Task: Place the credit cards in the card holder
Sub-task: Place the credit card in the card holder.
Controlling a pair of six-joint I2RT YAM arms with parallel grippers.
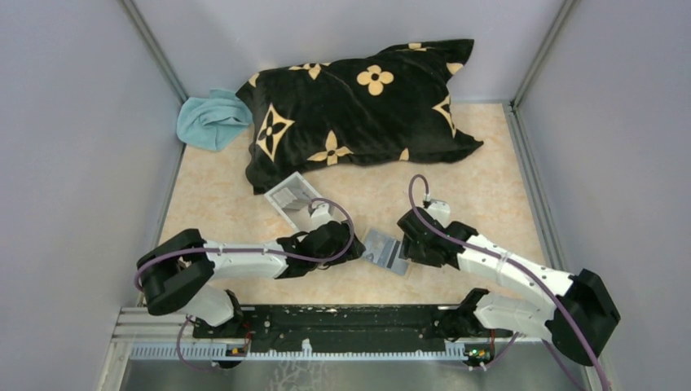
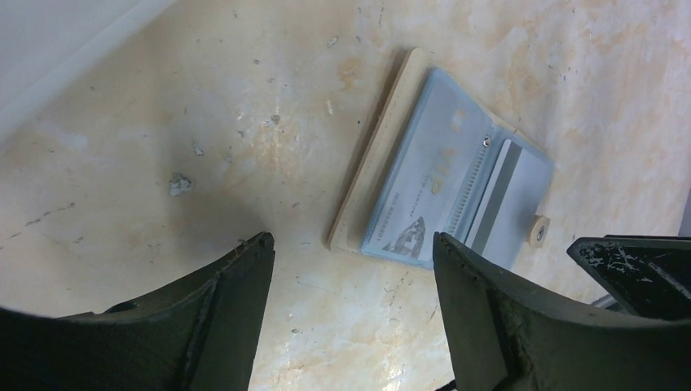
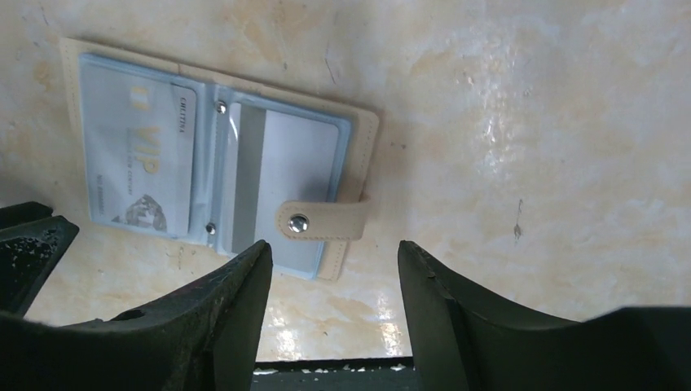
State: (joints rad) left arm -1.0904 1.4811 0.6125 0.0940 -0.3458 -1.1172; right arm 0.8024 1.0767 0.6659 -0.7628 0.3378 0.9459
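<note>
The tan card holder (image 1: 383,248) lies open and flat on the table between my two grippers. In the left wrist view its tan edge (image 2: 376,159) shows. A light blue credit card (image 2: 424,175) sits in one clear pocket and a second card with a grey stripe (image 2: 503,199) in the other. In the right wrist view the holder (image 3: 363,155) shows the blue card (image 3: 134,163), the striped card (image 3: 285,171) and the snap tab (image 3: 322,221). My left gripper (image 2: 352,244) is open and empty just left of the holder. My right gripper (image 3: 334,252) is open and empty just right of it.
A clear shallow tray (image 1: 292,198) lies behind the left gripper (image 1: 354,247), by a black pillow with tan flowers (image 1: 358,106). A light blue cloth (image 1: 210,120) is at the back left. Grey walls close in the sides. The right gripper (image 1: 405,243) is close to the left one.
</note>
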